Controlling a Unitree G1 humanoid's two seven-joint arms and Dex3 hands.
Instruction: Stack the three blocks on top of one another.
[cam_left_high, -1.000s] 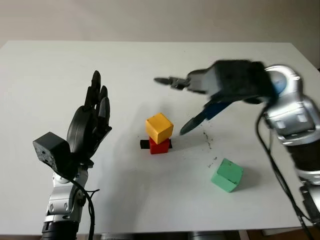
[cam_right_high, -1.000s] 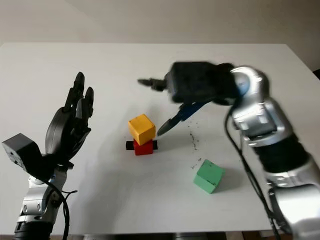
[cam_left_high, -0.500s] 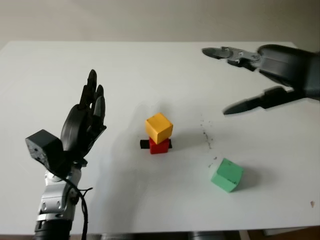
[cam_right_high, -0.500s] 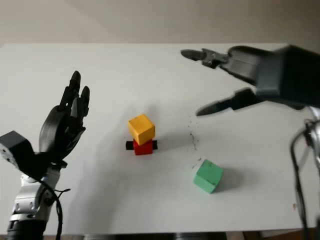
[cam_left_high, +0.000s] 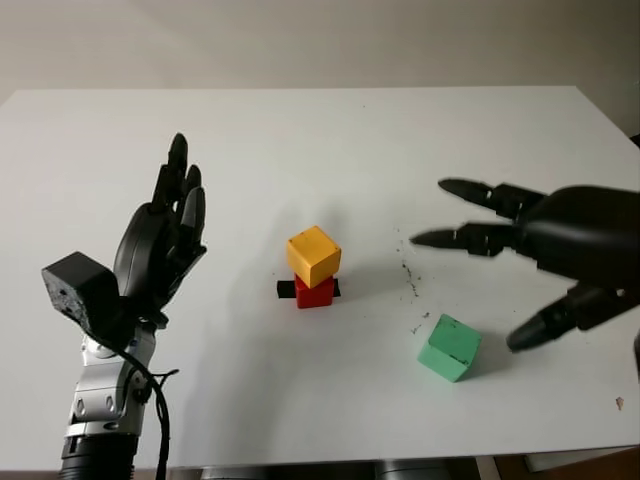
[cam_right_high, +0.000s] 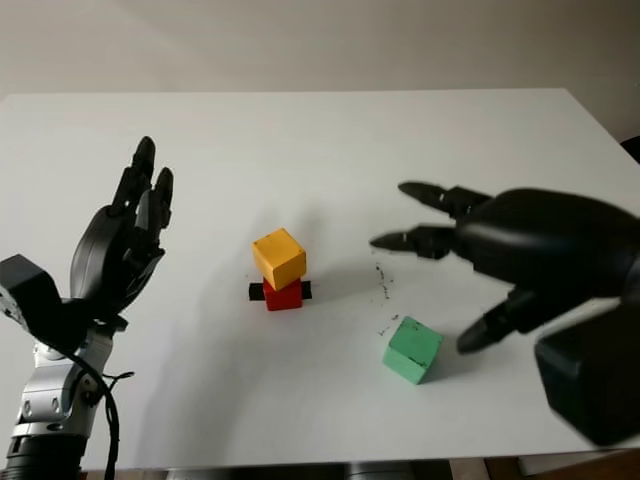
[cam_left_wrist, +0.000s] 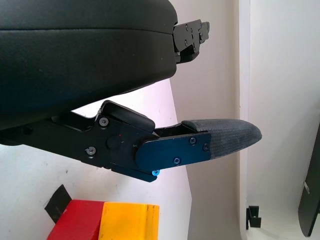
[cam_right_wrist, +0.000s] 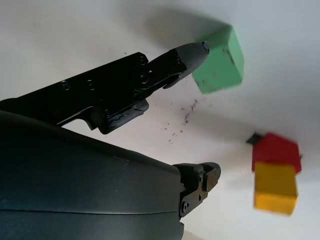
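just above the bench (cam_left_high: 300, 130), the right hand (cam_left_high: 560, 245) hangs open and holds nothing, its fingers (cam_left_high: 470, 238) reaching toward the middle of the bench from the right side. one finger (cam_right_wrist: 187, 54) points down near the green block (cam_left_high: 449, 347), close to it but not touching; the right wrist view shows that tip just beside the block's edge. the green block lies alone on the bench, turned a little askew, below and to the right of the other two blocks. dark specks (cam_left_high: 410, 280) mark the white surface between it and them.

the yellow block (cam_left_high: 313, 255) sits on top of the red block (cam_left_high: 314, 292) near the middle of the bench, turned slightly so its corners overhang. the red block rests on a small black strip (cam_left_high: 286, 289) that sticks out at its sides. the two-block stack stands well apart from both hands.

the left hand (cam_left_high: 160, 240) is raised on the left side of the bench, open, palm turned toward the stack, holding nothing. in the left wrist view its finger (cam_left_wrist: 220, 140) reaches out above the red and yellow blocks without touching them.
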